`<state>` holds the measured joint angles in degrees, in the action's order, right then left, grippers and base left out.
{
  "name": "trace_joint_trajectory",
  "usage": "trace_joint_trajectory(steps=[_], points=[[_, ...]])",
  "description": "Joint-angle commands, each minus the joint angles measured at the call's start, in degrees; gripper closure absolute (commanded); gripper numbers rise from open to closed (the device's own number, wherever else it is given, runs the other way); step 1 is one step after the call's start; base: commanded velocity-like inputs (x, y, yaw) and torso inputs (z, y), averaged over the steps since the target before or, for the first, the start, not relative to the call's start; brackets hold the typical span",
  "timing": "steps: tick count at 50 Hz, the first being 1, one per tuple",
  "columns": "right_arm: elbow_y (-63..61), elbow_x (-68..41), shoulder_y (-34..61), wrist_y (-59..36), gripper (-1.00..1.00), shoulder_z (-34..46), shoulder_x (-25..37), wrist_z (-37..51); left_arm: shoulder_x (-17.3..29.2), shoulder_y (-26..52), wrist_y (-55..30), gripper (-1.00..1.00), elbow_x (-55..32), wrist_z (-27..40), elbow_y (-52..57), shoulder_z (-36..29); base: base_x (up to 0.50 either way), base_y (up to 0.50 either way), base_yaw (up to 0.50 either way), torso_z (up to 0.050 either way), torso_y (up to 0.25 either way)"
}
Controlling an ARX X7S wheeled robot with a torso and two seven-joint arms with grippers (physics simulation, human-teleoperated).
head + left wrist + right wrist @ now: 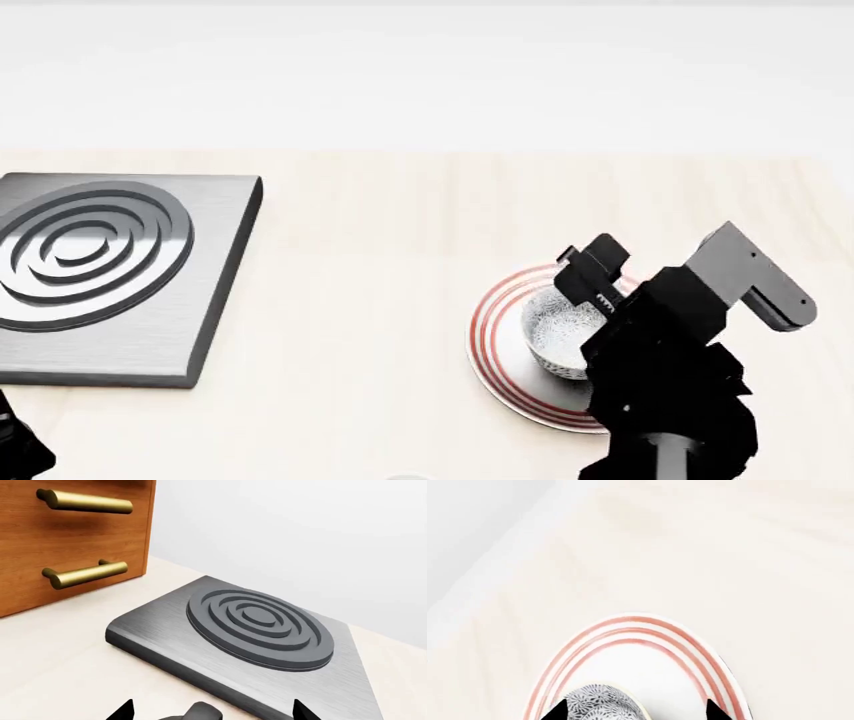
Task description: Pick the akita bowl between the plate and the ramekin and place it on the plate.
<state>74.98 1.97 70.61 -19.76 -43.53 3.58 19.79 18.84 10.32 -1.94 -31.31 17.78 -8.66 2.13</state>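
Head view showed the speckled bowl (pixel 561 328) sitting inside the red-ringed plate (pixel 497 340) at the lower right of the frame, on the pale bench (pixel 360 270). The right gripper (pixel 597 280) hung directly over the bowl's right side, its dark arm covering part of the plate. Whether its fingers were gripping the bowl or spread around it could not be told; in the right wrist view two black fingertips (pixel 557 711) framed the bowl (pixel 602 702) at the bottom edge. A grey hob (pixel 114 275) with raised rings lay at the left. In the left wrist view the left gripper's (pixel 212 714) fingers stood apart, empty, near the hob (pixel 260 630) and a wooden cabinet (pixel 67 540) with brass handles.
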Motion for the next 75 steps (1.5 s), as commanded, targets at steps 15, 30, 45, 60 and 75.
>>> trace_joint_trajectory(steps=[15,30,45,60,75], points=[[-31.29,-10.22,-9.50,-15.25,-1.00,20.10,-3.39,-1.33,0.21,0.01,0.12,-1.00,-0.31,0.08,-0.05,-0.18,0.00,0.00,0.00,0.000,0.000],[-59.26,-19.86,-23.44,-23.90,-1.00,28.11,-2.38,1.53,0.09,0.08,0.69,-1.00,-0.16,0.05,-0.62,-0.37,0.00,0.00,0.00,0.000,0.000],[-76.09,-23.18,-32.58,-27.18,-1.00,31.82,-1.09,3.34,0.29,-0.13,0.45,-1.00,-0.32,0.37,0.01,-0.55,0.00,0.00,0.00,0.000,0.000],[-85.77,-24.47,-41.54,-25.70,-1.00,34.55,-0.31,4.44,0.35,-0.04,0.76,-1.00,-0.28,0.32,-0.28,-0.74,0.00,0.00,0.00,0.000,0.000],[-91.93,-23.20,-49.18,-21.38,-1.00,37.74,1.46,5.12,0.52,-0.24,0.66,-1.00,-0.44,0.59,0.18,-0.85,0.00,0.00,0.00,0.000,0.000]])
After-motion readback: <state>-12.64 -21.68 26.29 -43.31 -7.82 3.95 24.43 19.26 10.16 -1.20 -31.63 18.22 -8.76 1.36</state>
